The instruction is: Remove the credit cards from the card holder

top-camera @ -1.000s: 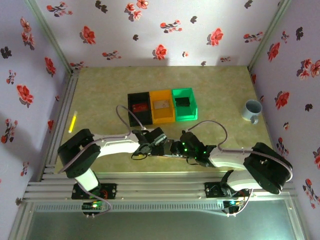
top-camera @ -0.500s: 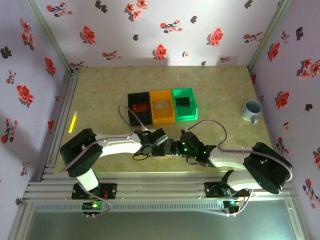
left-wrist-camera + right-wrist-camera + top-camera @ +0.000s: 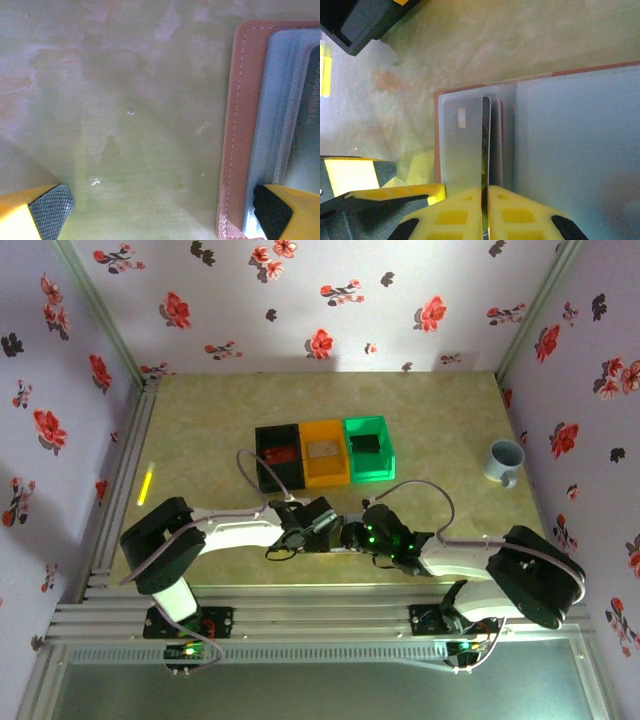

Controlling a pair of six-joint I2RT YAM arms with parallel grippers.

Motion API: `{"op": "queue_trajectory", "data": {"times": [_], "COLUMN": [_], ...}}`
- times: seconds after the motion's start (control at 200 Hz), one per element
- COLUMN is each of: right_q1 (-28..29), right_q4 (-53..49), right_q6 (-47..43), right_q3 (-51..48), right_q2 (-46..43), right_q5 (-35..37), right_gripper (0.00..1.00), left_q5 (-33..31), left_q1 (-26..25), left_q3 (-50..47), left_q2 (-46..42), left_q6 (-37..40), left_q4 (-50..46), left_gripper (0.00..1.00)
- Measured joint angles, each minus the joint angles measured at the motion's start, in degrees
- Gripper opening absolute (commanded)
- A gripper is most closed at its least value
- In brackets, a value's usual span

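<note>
The card holder [image 3: 570, 150] lies open on the table, pale grey-blue inside with a pinkish-brown rim [image 3: 240, 125]. A thin credit card [image 3: 485, 145] stands on edge out of its pocket, and my right gripper [image 3: 486, 192] is shut on that card's near end. A dark card with printed numbers [image 3: 311, 105] shows inside the holder. My left gripper [image 3: 160, 212] is open wide; one finger pad [image 3: 272, 215] sits on the holder's inner corner, the other [image 3: 47, 210] over bare table. Both grippers [image 3: 335, 533] meet low at the table's middle front.
Black [image 3: 277, 456], orange [image 3: 324, 452] and green [image 3: 368, 447] bins stand in a row just beyond the grippers. A grey mug [image 3: 503, 460] sits at the right. A yellow stick [image 3: 146, 483] lies at the left edge. Flowered walls enclose the table.
My right gripper's jaws have closed onto the card's edge. Both arms have barely shifted; the left gripper stays open.
</note>
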Motion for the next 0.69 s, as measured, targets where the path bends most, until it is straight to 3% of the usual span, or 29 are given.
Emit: {"op": "queue_trajectory", "data": {"times": [0.255,0.695], "right_q1": [0.1,0.1], "right_q4": [-0.1,-2.2], "right_q6": [-0.6,-1.5], "right_q3": [-0.2,-0.3], "right_q2": [-2.6,-4.5], "right_q5": [-0.9,-1.0], "right_gripper": [0.00,0.00], "left_q5": [0.0,0.0], "left_q1": [0.0,0.0], "left_q3": [0.1,0.1], "left_q2": [0.0,0.0], "left_q6": [0.0,-0.2], "left_q4": [0.0,0.0], "left_gripper": [1.00,1.00]}}
